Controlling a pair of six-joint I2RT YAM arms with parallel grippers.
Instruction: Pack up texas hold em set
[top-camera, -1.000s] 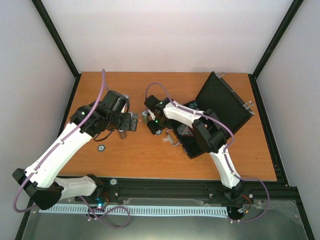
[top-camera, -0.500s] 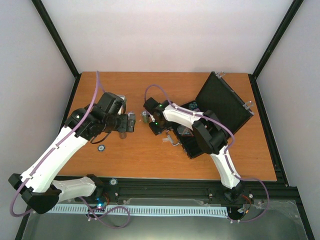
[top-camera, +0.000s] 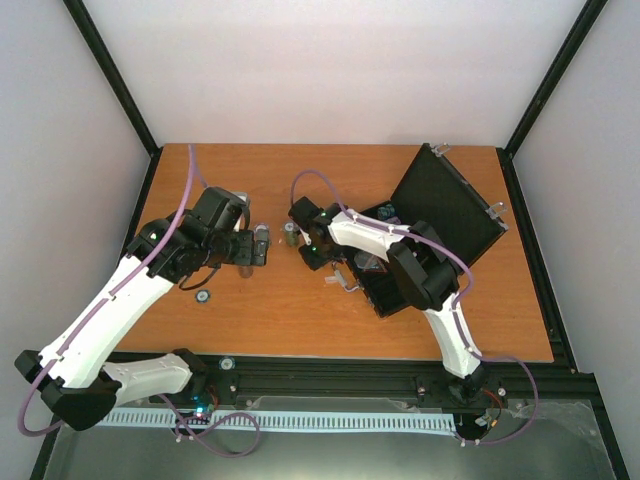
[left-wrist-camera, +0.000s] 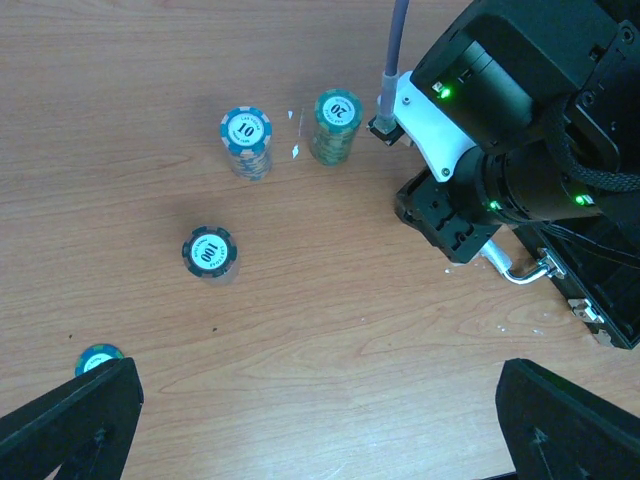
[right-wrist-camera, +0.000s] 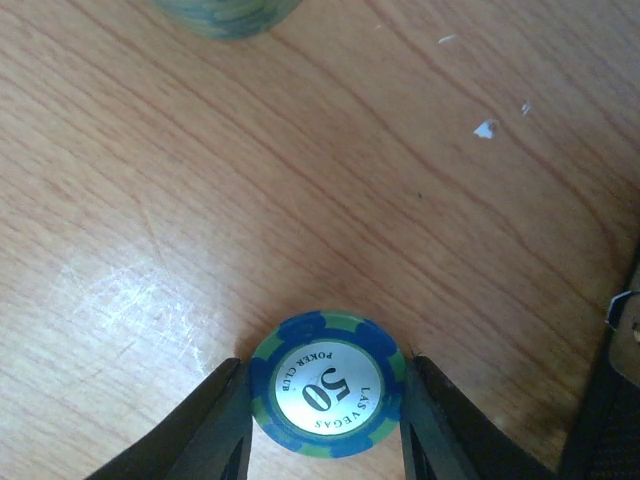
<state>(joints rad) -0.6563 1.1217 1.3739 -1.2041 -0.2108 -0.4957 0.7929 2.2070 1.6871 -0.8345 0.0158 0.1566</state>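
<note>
A blue and green chip marked 50 (right-wrist-camera: 327, 385) lies on the wood, and my right gripper (right-wrist-camera: 327, 400) is shut on it, a finger touching each side. From above, the right gripper (top-camera: 309, 251) sits just left of the open black case (top-camera: 445, 205). A green stack marked 20 (left-wrist-camera: 337, 125), a blue stack marked 10 (left-wrist-camera: 246, 140) and a dark stack marked 100 (left-wrist-camera: 209, 253) stand apart on the table. My left gripper (left-wrist-camera: 320, 425) hangs wide open above bare wood, holding nothing; in the top view the left gripper (top-camera: 258, 247) faces the right one.
The case's silver handle (left-wrist-camera: 522, 272) juts toward the right wrist. A single blue chip (left-wrist-camera: 98, 360) lies near my left finger, and a round disc (top-camera: 203, 296) lies on the table under the left arm. The green stack's edge (right-wrist-camera: 225, 15) is just beyond the held chip.
The right gripper's jaws have closed in onto the 50 chip. The left arm has drawn back slightly to the left, still open.
</note>
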